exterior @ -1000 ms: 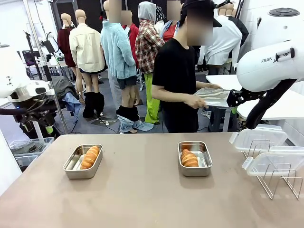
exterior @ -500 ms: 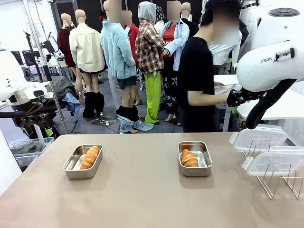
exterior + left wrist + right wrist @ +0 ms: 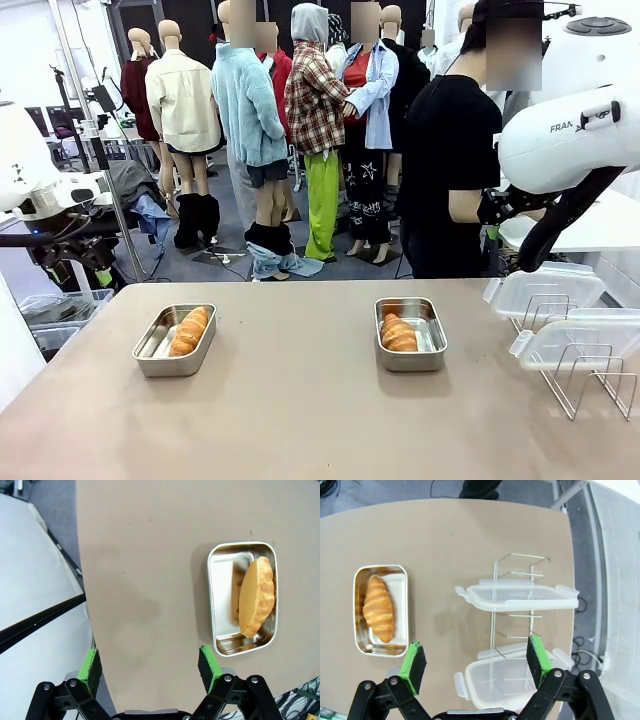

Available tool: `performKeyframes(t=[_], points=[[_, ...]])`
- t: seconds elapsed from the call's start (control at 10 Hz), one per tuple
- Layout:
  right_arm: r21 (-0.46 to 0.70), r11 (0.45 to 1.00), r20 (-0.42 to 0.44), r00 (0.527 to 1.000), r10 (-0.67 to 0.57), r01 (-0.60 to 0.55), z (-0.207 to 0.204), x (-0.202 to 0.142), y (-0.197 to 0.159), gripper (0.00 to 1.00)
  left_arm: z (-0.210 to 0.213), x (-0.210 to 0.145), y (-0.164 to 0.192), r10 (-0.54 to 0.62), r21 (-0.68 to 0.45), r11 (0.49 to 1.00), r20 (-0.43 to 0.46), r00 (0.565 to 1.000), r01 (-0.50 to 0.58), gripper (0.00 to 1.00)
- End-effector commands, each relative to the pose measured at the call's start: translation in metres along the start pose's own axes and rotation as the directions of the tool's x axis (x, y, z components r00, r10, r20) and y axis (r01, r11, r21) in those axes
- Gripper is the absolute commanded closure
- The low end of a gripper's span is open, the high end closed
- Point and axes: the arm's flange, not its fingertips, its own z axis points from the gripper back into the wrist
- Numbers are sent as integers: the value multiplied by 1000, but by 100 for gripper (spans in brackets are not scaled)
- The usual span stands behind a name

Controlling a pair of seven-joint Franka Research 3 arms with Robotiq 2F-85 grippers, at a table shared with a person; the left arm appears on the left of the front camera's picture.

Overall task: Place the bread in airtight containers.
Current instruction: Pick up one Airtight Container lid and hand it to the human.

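Observation:
Two steel airtight containers stand on the tan table, each with one croissant of bread inside. The left tin (image 3: 152, 350) holds a croissant (image 3: 190, 330); the right tin (image 3: 428, 333) holds another (image 3: 399, 333). My left gripper (image 3: 150, 662) hovers open high above the table beside the left tin (image 3: 212, 600) and its bread (image 3: 256, 597). My right gripper (image 3: 476, 660) is open too, high above the gap between the right tin (image 3: 356, 610) with its bread (image 3: 378, 609) and the lids. Nothing sits between either pair of fingers.
Two clear snap lids (image 3: 517, 596) (image 3: 510, 682) rest on a wire rack (image 3: 590, 385) at the table's right edge. A person (image 3: 455, 180) in black stands beyond the far edge, turned away. The table's middle and front are bare.
The person behind the table has turned and stepped to the right. Both arms, the tins and the lids have stayed where they were.

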Motion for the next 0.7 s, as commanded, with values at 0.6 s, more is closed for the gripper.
performKeyframes(t=[0.6], points=[[1, 1000, 2, 1000, -18, 18, 0, 4, 2, 0, 2, -2, 1, 7, 26, 1000, -2, 1000, -7, 0]])
